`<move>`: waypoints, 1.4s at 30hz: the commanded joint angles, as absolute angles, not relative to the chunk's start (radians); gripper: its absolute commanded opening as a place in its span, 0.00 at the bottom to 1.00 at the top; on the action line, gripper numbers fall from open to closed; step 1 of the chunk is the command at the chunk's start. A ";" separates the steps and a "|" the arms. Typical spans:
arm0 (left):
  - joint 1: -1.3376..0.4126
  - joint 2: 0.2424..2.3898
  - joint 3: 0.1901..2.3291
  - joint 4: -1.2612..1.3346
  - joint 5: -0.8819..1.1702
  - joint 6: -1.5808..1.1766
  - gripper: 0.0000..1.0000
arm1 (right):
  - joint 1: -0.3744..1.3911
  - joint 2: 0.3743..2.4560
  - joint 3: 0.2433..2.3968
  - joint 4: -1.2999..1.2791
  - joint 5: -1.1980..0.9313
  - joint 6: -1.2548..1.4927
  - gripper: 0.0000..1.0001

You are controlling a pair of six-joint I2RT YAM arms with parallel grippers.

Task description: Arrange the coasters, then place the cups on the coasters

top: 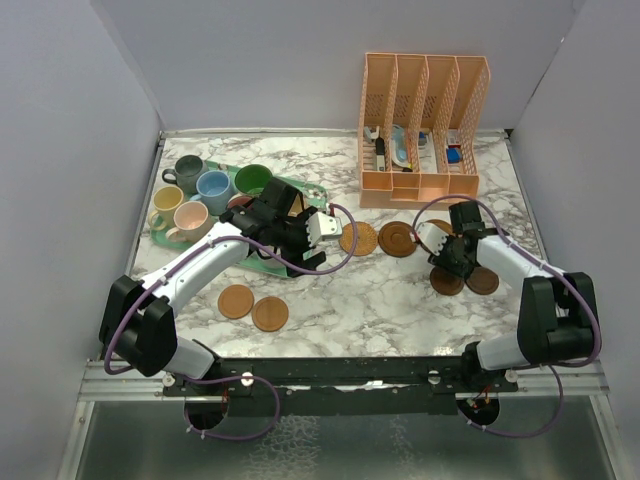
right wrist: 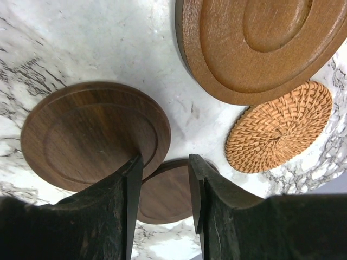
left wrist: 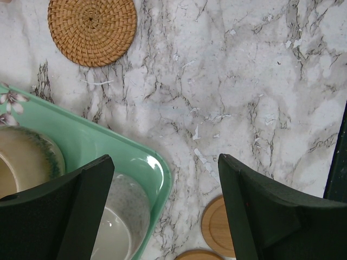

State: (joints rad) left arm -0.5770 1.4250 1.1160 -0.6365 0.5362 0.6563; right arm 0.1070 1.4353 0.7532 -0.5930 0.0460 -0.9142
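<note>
Open marble desk (left wrist: 244,81) is seen beside the mint-green tray (left wrist: 97,142). The left pincer (left wrist: 165,160) is spread wide, the right pincer (right wrist: 165,160) half opened over a dark wooden coaster (right wrist: 92,132); nothing is held.

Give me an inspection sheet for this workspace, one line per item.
Surface: marble table, no spills seen.
Job's things: visible cups sit on the mint tray; coasters lie scattered on the marble, none bearing a cup.
Clutter: peach file organizer at the back.
Grippers: left gripper open over the tray corner; right gripper partly open over coasters, nothing seen pinched.
Cables: purple cables loop along both arms.
Surroundings: plain grey walls.
</note>
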 commanded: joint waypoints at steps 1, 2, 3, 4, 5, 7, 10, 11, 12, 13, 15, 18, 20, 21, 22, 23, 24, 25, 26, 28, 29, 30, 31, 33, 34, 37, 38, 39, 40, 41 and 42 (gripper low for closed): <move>-0.571 1.412 1.113 -0.628 0.565 0.662 0.82 | 0.110 1.450 0.732 -0.653 -0.148 -0.843 0.41; -0.571 1.412 1.115 -0.628 0.565 0.662 0.82 | 0.109 1.444 0.730 -0.649 -0.162 -0.836 0.41; -0.571 1.414 1.115 -0.628 0.566 0.661 0.82 | 0.110 1.437 0.728 -0.644 -0.179 -0.826 0.41; -0.571 1.414 1.116 -0.628 0.566 0.661 0.82 | 0.110 1.430 0.727 -0.641 -0.196 -0.817 0.41; -0.571 1.414 1.116 -0.628 0.566 0.660 0.82 | 0.110 1.423 0.727 -0.639 -0.217 -0.810 0.41; -0.571 1.415 1.117 -0.627 0.566 0.659 0.82 | 0.112 1.411 0.725 -0.632 -0.246 -0.794 0.41; -0.571 1.414 1.115 -0.626 0.567 0.660 0.82 | 0.119 1.405 0.714 -0.619 -0.249 -0.779 0.41; -0.572 1.413 1.113 -0.627 0.568 0.660 0.82 | 0.120 1.407 0.709 -0.615 -0.246 -0.775 0.41; -0.571 1.412 1.112 -0.628 0.568 0.661 0.82 | 0.122 1.408 0.704 -0.613 -0.243 -0.774 0.41; -0.571 1.411 1.111 -0.626 0.569 0.662 0.81 | 0.123 1.409 0.699 -0.611 -0.241 -0.772 0.41; -0.571 1.407 1.110 -0.626 0.569 0.663 0.82 | 0.126 1.408 0.691 -0.606 -0.239 -0.764 0.41; -0.571 1.403 1.108 -0.626 0.572 0.662 0.82 | 0.132 1.407 0.683 -0.593 -0.243 -0.751 0.41; -0.571 1.401 1.107 -0.627 0.573 0.664 0.82 | 0.137 1.409 0.679 -0.588 -0.249 -0.743 0.41; -0.571 1.401 1.107 -0.626 0.574 0.665 0.82 | 0.140 1.410 0.678 -0.585 -0.253 -0.739 0.41; -0.571 1.402 1.105 -0.626 0.573 0.665 0.82 | 0.142 1.411 0.676 -0.582 -0.257 -0.736 0.41; -0.571 1.403 1.105 -0.627 0.574 0.666 0.82 | 0.145 1.412 0.675 -0.578 -0.258 -0.731 0.41; -0.571 1.402 1.105 -0.626 0.574 0.666 0.82 | 0.148 1.414 0.672 -0.573 -0.257 -0.729 0.41; -0.571 1.402 1.106 -0.627 0.574 0.665 0.82 | 0.149 1.415 0.670 -0.568 -0.256 -0.728 0.41; -0.571 1.402 1.107 -0.626 0.573 0.666 0.82 | 0.150 1.415 0.668 -0.564 -0.253 -0.727 0.41; -0.571 1.404 1.105 -0.626 0.573 0.665 0.82 | 0.150 1.417 0.668 -0.557 -0.255 -0.723 0.41; -0.571 1.404 1.105 -0.626 0.573 0.666 0.82 | 0.151 1.417 0.668 -0.551 -0.256 -0.720 0.40; -0.570 1.404 1.106 -0.626 0.572 0.665 0.82 | 0.152 1.416 0.670 -0.548 -0.260 -0.717 0.40; -0.570 1.405 1.105 -0.626 0.572 0.666 0.82 | 0.153 1.418 0.672 -0.545 -0.264 -0.714 0.41; -0.569 1.406 1.107 -0.626 0.572 0.666 0.82 | 0.157 1.424 0.680 -0.546 -0.272 -0.712 0.40; -0.569 1.406 1.107 -0.627 0.572 0.665 0.82 | 0.160 1.428 0.681 -0.547 -0.275 -0.711 0.40; -0.569 1.406 1.107 -0.627 0.571 0.666 0.82 | 0.167 1.436 0.685 -0.546 -0.277 -0.710 0.40; -0.569 1.406 1.107 -0.626 0.571 0.665 0.82 | 0.169 1.437 0.687 -0.544 -0.277 -0.710 0.40; -0.569 1.406 1.107 -0.627 0.570 0.665 0.82 | 0.169 1.437 0.688 -0.543 -0.278 -0.710 0.40; -0.569 1.405 1.107 -0.627 0.570 0.665 0.82 | 0.170 1.437 0.689 -0.540 -0.280 -0.708 0.40; -0.569 1.405 1.105 -0.626 0.569 0.664 0.82 | 0.169 1.435 0.691 -0.538 -0.282 -0.706 0.40; -0.569 1.405 1.105 -0.627 0.569 0.665 0.82 | 0.171 1.437 0.693 -0.538 -0.285 -0.706 0.40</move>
